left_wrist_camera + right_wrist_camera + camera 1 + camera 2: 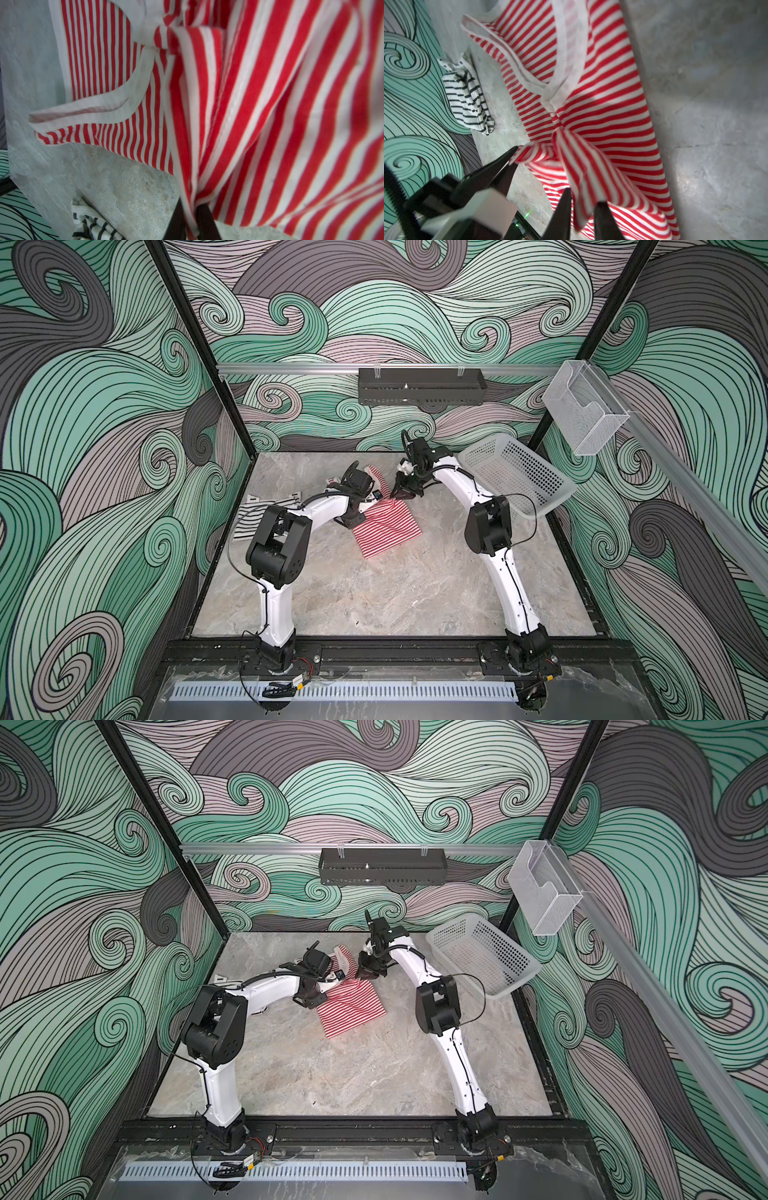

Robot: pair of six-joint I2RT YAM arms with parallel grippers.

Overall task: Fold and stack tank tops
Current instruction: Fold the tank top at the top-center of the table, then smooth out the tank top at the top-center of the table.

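Right, nearest the arm bases the table (374, 593) is bare marble. Next out, mid-table, lies the red-and-white tank top (386, 526), its near edge flat and skewed to the table's edge. At its far side both arms meet over it.

The left gripper (515, 156) is clenched on a pinch of the striped cloth. In the right wrist view the fabric pulls to a taut point at its tips. The left wrist view shows a fold running between its fingers (176, 220).

The right gripper (582, 199) has its jaws parted with a raised fold of the same top between them. That part is blurred, so it is not possible to tell whether the fold is clamped or loose.

Beyond the grippers the cream-trimmed straps (566, 52) lie spread on the marble. Farther left, near the wall, the black-and-white tank top (467, 99) sits crumpled and unfolded, apart from the red one. In the far right corner is the white basket (515, 472), with nothing visible inside.

Judgement: mid-fold on one top, stack not started.

Risks:
- If one side lets go before the other, the lifted cloth would likely drop crooked and skew the fold.
- Soft knit could cling to a fingertip on retreat and drag the layer open.
- The grippers are close together, so a careless move could knock them.
- Loose straps may bunch under the next fold.
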